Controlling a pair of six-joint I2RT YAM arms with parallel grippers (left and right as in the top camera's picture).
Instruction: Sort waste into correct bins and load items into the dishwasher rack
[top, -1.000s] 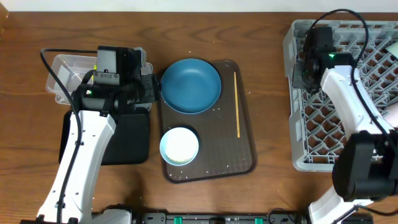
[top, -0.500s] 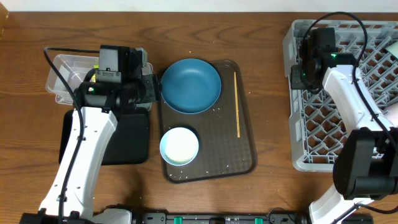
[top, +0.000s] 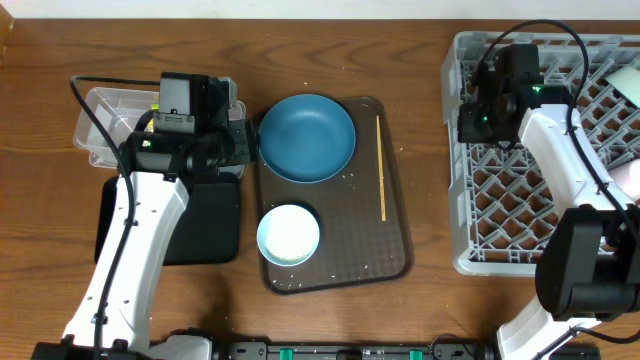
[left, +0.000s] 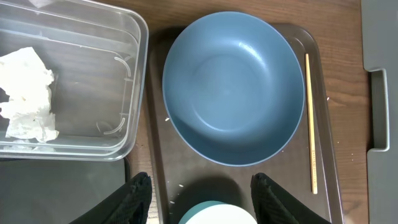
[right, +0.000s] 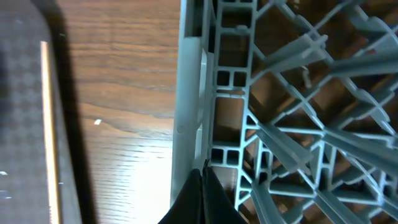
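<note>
- Left claw: fingers apart, holding nothing, poised over the brown tray between the dark-blue dish and the mint-rimmed bowl.
- Right claw: fingers pressed together, tips at the left wall of the grey rack; whether a rib is pinched between them cannot be told.
- Dish and bowl both sit on the brown tray, dish at the far end, bowl nearer.
- Wooden stick: lies lengthwise on the tray, just right of the dish.
- Clear tub: left of the tray, holds a crumpled white paper.
- Black tray: beside the tub, on the wooden surface.
</note>
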